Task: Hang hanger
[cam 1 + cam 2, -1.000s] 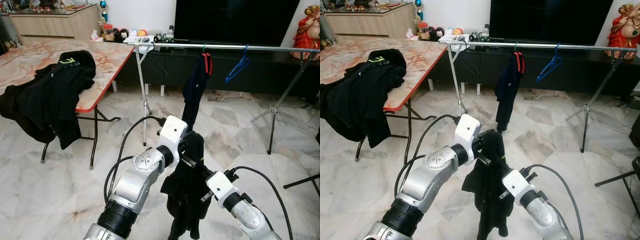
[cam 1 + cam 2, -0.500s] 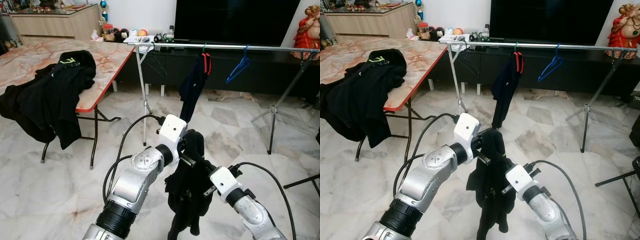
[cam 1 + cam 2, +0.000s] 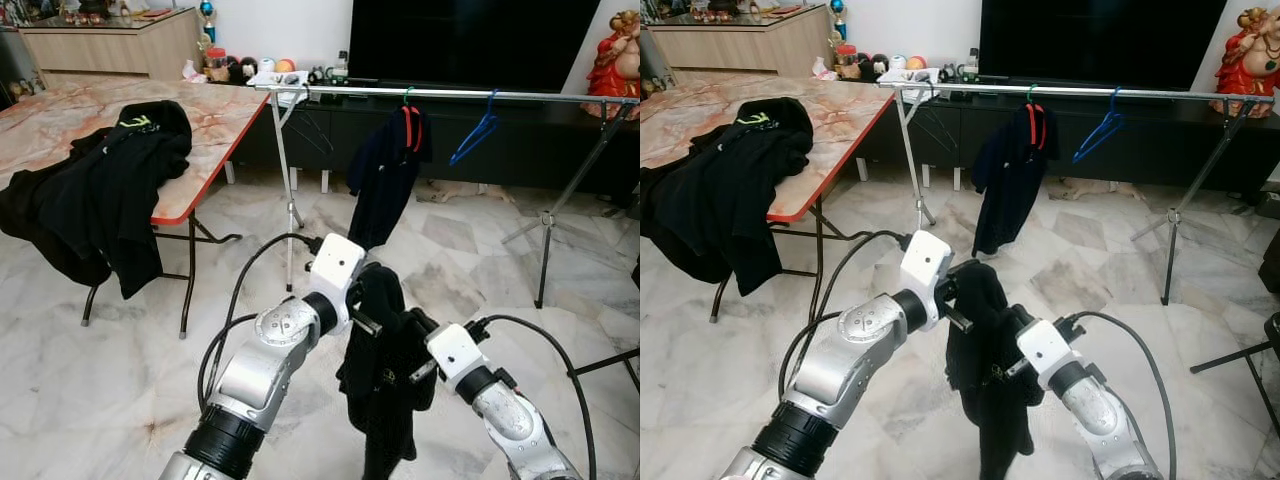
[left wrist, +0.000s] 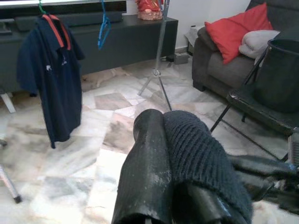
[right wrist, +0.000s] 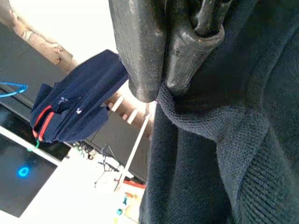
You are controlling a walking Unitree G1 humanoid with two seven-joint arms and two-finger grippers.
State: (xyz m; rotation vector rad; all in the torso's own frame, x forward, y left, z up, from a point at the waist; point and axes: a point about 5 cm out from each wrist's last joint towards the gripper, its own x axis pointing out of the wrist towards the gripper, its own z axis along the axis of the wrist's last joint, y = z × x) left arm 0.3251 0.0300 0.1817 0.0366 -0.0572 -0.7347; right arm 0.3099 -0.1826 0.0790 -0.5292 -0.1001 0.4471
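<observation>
We are carrying a black knitted garment (image 3: 385, 370) in front of us, low over the pale marble floor (image 3: 100, 380) and well short of the long silver clothes rail (image 3: 450, 95) that stands across the far side of the room. Our left gripper (image 3: 372, 292) is clamped on the bunched top of the knit; in the left wrist view one black finger (image 4: 145, 177) presses right against the ribbed cloth. Our right gripper (image 3: 415, 335) is pinched shut on a fold of the same garment a little lower and to the right, its fingers (image 5: 163, 42) biting into the weave.

We judge the knit to be soft, limp and light: it will sag and swing from wherever it is held, and it could slide off a smooth hanger arm. The firm place to hold is the collar or shoulder line, where a hanger would sit, not the loose body.

Whether there is a hanger inside the garment we cannot tell, since the cloth covers everything between our fingers and no hook shows. The hem runs out of the near edge of the head views.

On the rail hang a navy polo shirt with a red collar (image 3: 385, 175) and, to its right, an empty blue plastic hanger (image 3: 476, 130). Black clothes (image 3: 110, 190) lie heaped on the marble-topped table (image 3: 215, 115) at far left.
</observation>
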